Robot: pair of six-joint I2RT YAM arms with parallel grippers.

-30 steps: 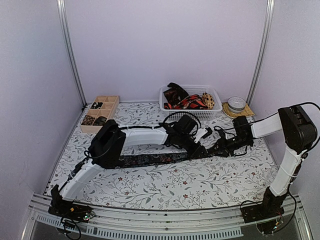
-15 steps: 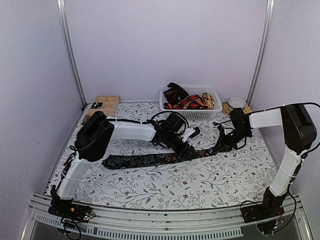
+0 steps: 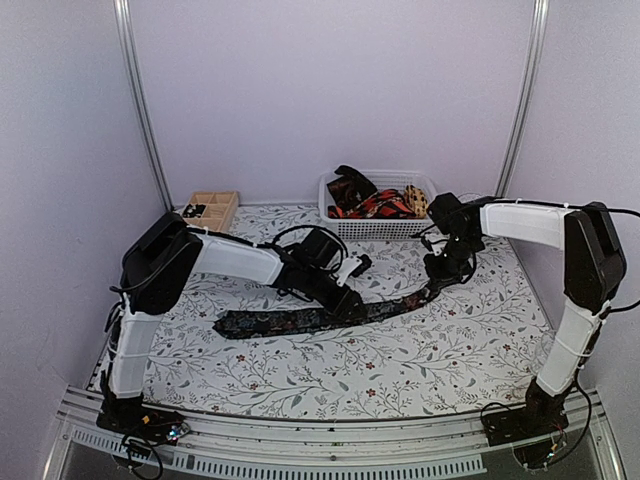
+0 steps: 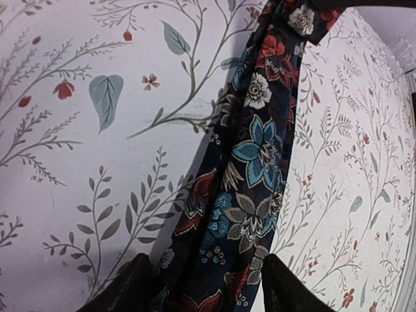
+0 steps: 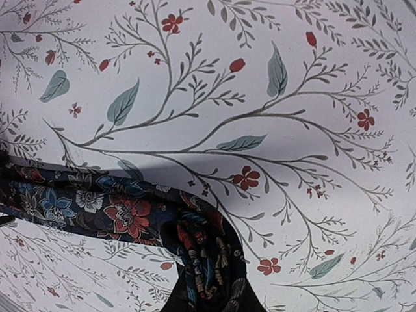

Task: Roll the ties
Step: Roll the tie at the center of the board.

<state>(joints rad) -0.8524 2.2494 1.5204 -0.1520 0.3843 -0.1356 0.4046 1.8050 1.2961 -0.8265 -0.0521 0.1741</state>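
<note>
Here's the dark floral tie (image 3: 290,321), stretched across the table in front and to the left of the white basket (image 3: 385,229); the left gripper (image 3: 347,303) is down on its middle, fingers (image 4: 136,289) parted astride the cloth; closer to the basket, the right gripper (image 3: 433,284) is clenched on the narrow end, holding it raised; more ties (image 3: 372,203) are heaped inside the basket; the wooden tray (image 3: 213,209) sits off to the basket's left.
</note>
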